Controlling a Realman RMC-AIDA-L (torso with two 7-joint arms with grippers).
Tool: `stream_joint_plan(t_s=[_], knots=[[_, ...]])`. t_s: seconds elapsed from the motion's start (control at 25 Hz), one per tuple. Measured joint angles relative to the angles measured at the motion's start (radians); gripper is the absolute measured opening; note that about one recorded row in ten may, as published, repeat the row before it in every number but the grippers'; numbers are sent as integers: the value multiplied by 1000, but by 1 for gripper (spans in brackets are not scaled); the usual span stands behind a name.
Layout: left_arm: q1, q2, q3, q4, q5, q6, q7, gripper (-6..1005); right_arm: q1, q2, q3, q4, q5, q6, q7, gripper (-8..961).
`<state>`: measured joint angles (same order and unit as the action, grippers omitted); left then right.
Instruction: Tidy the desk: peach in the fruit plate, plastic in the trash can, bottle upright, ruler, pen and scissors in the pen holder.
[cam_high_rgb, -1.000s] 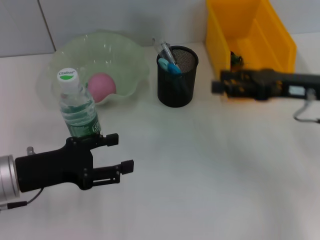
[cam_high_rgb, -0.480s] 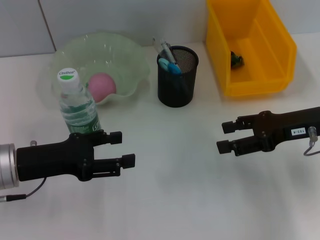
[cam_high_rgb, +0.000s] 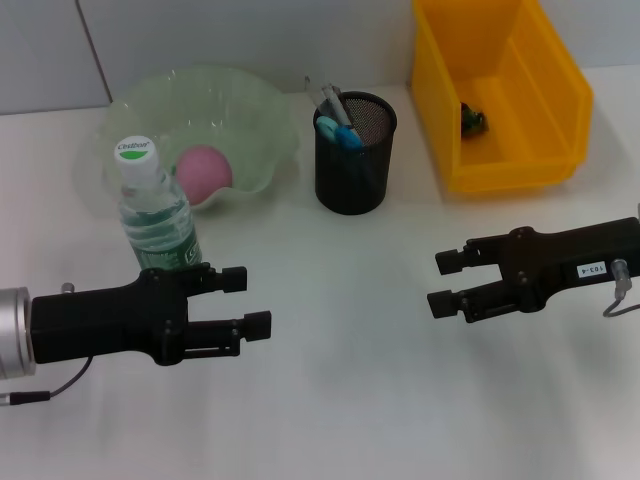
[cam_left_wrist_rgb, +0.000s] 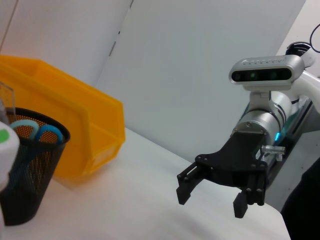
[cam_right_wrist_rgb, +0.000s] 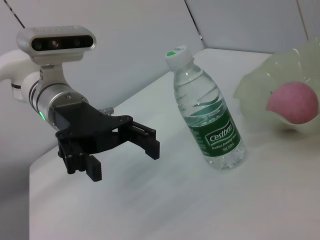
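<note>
The water bottle (cam_high_rgb: 155, 215) stands upright at the left, also seen in the right wrist view (cam_right_wrist_rgb: 210, 115). The pink peach (cam_high_rgb: 203, 170) lies in the green fruit plate (cam_high_rgb: 262, 120). The black mesh pen holder (cam_high_rgb: 355, 160) holds blue-handled scissors (cam_high_rgb: 336, 130) and clear sticks. A small dark piece of plastic (cam_high_rgb: 472, 120) lies in the yellow bin (cam_high_rgb: 505, 172). My left gripper (cam_high_rgb: 245, 300) is open and empty, just in front of the bottle. My right gripper (cam_high_rgb: 445, 282) is open and empty over the table at the right, in front of the bin.
The left wrist view shows the right gripper (cam_left_wrist_rgb: 211, 200), the pen holder (cam_left_wrist_rgb: 25, 185) and the bin (cam_left_wrist_rgb: 80, 130). The right wrist view shows the left gripper (cam_right_wrist_rgb: 125, 160), the peach (cam_right_wrist_rgb: 292, 102) and the plate (cam_right_wrist_rgb: 252, 85). White table (cam_high_rgb: 340, 400) lies between the grippers.
My right arm has drawn back from over the yellow bin to the table in front of it, leaving the dark piece in the bin. The left gripper has barely shifted.
</note>
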<state>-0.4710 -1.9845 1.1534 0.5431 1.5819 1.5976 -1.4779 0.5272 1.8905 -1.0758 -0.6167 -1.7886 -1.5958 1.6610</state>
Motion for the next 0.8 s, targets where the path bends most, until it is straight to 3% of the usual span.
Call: stream_joint_plan(t_s=[0.8], knots=[[5, 9, 12, 0, 1, 15, 9, 835, 14, 7, 4, 0, -26, -6, -2, 823]])
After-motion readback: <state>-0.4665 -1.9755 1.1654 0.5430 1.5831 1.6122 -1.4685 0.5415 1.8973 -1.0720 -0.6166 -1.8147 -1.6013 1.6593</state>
